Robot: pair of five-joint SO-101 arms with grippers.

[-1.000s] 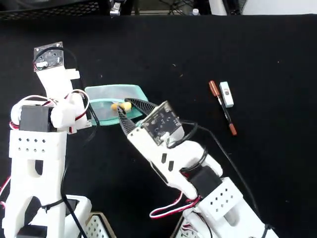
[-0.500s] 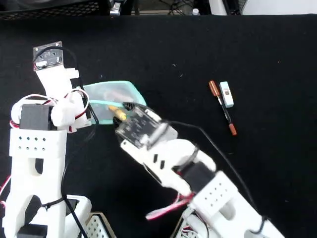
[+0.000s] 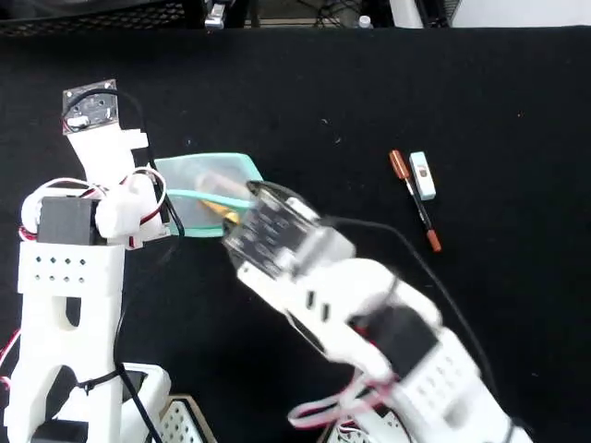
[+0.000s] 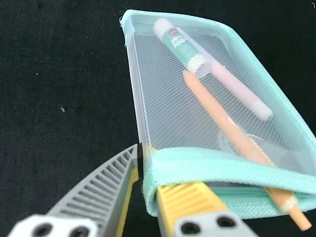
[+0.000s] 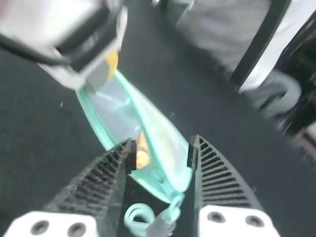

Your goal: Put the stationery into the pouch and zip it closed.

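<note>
The left tool (image 4: 146,174) clamps the translucent mint-green mesh pouch (image 4: 173,113), centre-left of frame; the right tool (image 5: 160,148), spread open, straddles its zipper end.

The right arm (image 3: 314,277) hides one end of the pouch (image 3: 199,175).

The desk (image 3: 517,101) is covered edge to edge in black cloth. Toward its right side lies a slim pen (image 3: 414,200) with a brown cap at the far end and an orange tip at the near end. A small white oblong piece (image 3: 422,175) lies just beside the cap, almost parallel to it. Left of centre is the pouch (image 3: 205,177), clear mesh with mint edging; it is held up off the cloth by the left gripper.
</note>
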